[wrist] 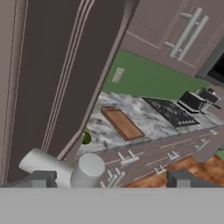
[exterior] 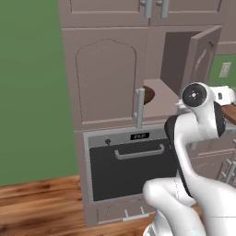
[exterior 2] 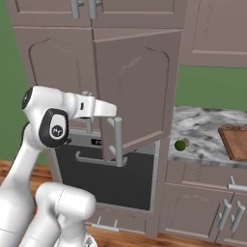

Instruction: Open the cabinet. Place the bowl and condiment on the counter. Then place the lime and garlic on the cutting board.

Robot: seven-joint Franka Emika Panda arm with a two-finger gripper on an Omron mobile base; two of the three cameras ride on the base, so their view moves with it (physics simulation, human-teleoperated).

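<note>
Bowl point(exterior: 148, 94) on shelf inside open cabinet point(exterior: 199, 55).

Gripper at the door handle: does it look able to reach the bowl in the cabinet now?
Probably yes: the cabinet door stands swung out, the bowl sits at the shelf's front, and the gripper is open and empty, though beside the handle.

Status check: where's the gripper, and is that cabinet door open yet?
Gripper open, empty, beside the cabinet door handle. Cabinet door swung partly open; bowl on the shelf inside. Lime on counter, off the cutting board. Nothing blocking.
</note>
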